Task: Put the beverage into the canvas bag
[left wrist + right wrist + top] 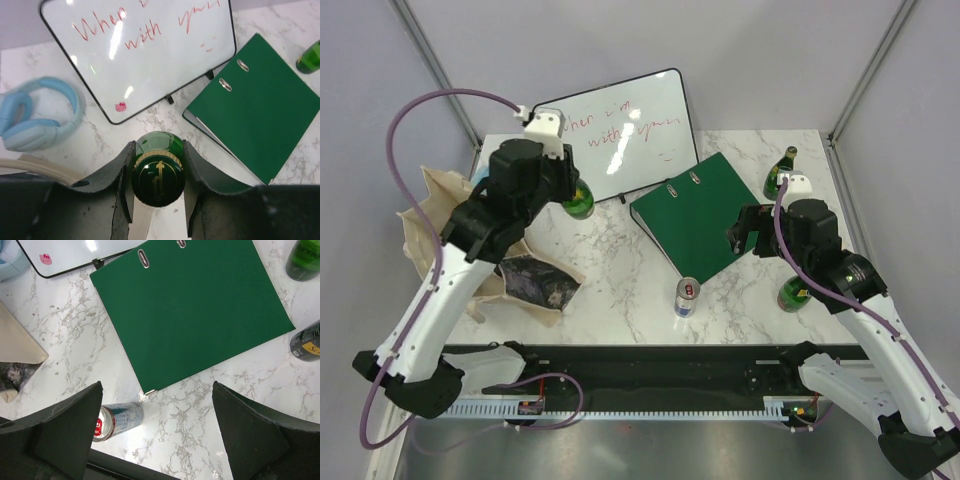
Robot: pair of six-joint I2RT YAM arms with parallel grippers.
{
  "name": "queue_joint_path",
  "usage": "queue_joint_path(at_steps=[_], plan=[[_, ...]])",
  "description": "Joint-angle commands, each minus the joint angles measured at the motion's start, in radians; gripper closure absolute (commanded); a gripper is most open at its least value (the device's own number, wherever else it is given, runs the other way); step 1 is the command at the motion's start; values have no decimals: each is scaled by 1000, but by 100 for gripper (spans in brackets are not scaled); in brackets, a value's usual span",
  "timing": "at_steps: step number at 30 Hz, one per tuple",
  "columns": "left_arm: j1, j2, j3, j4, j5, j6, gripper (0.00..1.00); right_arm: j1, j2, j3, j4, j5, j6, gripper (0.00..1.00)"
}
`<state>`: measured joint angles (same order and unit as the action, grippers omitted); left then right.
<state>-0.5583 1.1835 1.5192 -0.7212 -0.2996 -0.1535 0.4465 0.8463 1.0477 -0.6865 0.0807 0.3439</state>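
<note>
The left hand (157,152) is clamped tight on the dark green glass bottle (158,181), towards the far-left corner of the marble tabletop (620,262). The beige canvas bag (432,205) slumps at the tabletop's left edge. The right hand (157,390) gapes wide, holding nothing.

Three views sharing the green binder (695,225)

It is seen from high above and behind in the top view. It is looked down on closely from its left by the left wrist camera and from its near side by the right.
</note>
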Motion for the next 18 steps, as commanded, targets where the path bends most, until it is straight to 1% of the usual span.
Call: queue_joint_path(at_steps=[1,2,4,5,9,11,15,18], plan=[[-3,-93,185,-27,-122,117,98,-2,-10,31,41,-18,0,2],[-3,-94,231,-47,-174,141,98,-2,-12,31,41,-21,-2,2],[-3,-107,272,-105,-217,152,98,-3,-10,34,42,-25,1,2],[-3,-110,309,-118,-252,191,98,-2,-13,32,41,-32,1,2],[-3,-139,397,-199,-314,221,98,-2,-13,29,42,-36,0,2],[-3,-157,426,-210,-352,241,98,-2,-13,29,41,-41,0,2],[-3,-196,389,-218,-411,264,98,-2,-18,23,39,-42,-2,2],[-3,-225,308,-215,-432,255,98,-2,-21,18,39,-47,0,2]])
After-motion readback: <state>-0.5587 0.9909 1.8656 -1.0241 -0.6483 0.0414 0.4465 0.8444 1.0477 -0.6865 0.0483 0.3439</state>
